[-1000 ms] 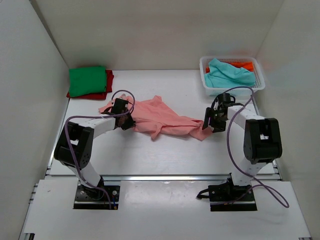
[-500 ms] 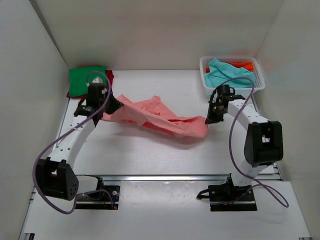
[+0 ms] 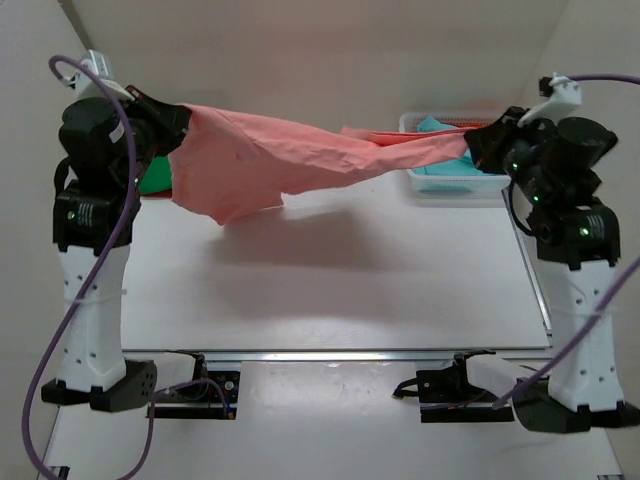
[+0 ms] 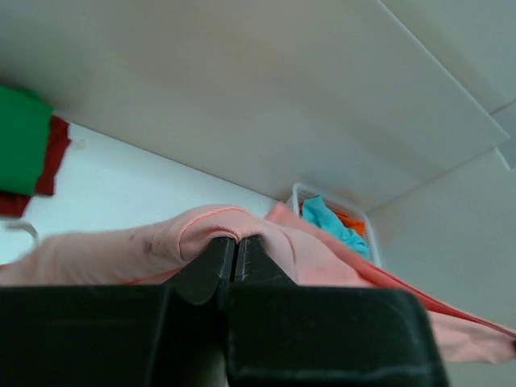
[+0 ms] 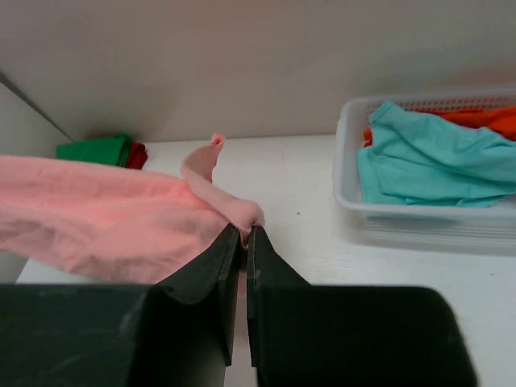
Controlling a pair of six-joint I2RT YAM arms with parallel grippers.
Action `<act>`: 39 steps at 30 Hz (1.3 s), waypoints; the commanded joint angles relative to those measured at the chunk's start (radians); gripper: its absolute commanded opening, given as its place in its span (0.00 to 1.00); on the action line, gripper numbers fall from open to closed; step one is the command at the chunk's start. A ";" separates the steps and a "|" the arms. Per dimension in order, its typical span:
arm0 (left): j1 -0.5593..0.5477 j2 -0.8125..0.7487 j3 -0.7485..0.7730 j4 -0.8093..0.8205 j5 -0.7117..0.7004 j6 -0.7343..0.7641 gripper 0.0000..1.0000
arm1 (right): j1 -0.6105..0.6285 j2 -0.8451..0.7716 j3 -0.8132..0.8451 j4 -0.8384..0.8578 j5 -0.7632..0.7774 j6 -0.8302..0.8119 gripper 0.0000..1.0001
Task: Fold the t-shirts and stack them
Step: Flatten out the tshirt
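Note:
The salmon-pink t-shirt [image 3: 290, 155] hangs stretched in the air high above the table, between my two raised grippers. My left gripper [image 3: 183, 125] is shut on its left end, and in the left wrist view the cloth [image 4: 121, 250] bulges over the pinched jaws [image 4: 236, 242]. My right gripper [image 3: 478, 145] is shut on the right end, where a knot of pink cloth [image 5: 105, 218] sits at the fingertips [image 5: 244, 232]. The widest part of the shirt sags below the left gripper. A folded green t-shirt [image 5: 93, 149] lies on a red one [image 5: 135, 153] at the back left.
A white lattice basket [image 5: 419, 222] stands at the back right, behind the right gripper, holding a teal t-shirt [image 5: 427, 157] and an orange one [image 5: 476, 121]. White walls close in the table on the left, back and right.
The right gripper has shut on the pink shirt's right end. Both arms have risen from the table, lifting the shirt and pulling it out between them.

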 commanded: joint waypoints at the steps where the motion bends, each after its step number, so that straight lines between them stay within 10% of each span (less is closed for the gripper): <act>1: -0.018 -0.092 0.018 -0.115 -0.106 0.066 0.00 | -0.019 -0.072 0.040 -0.048 0.065 -0.036 0.00; 7: -0.015 -0.046 0.110 -0.083 -0.138 0.045 0.00 | -0.076 -0.027 0.180 -0.018 0.017 -0.025 0.00; 16: 0.101 0.280 -0.005 -0.026 0.326 -0.153 0.00 | -0.123 0.450 0.282 -0.294 -0.209 0.092 0.00; 25: 0.204 0.690 0.581 0.116 0.457 -0.297 0.00 | -0.132 0.702 0.698 -0.146 -0.283 0.122 0.00; 33: 0.247 0.461 0.360 0.283 0.456 -0.290 0.00 | -0.203 0.576 0.538 0.002 -0.386 0.193 0.00; 39: 0.208 0.166 -0.300 0.489 0.442 -0.309 0.00 | -0.175 0.518 0.245 0.012 -0.411 0.150 0.00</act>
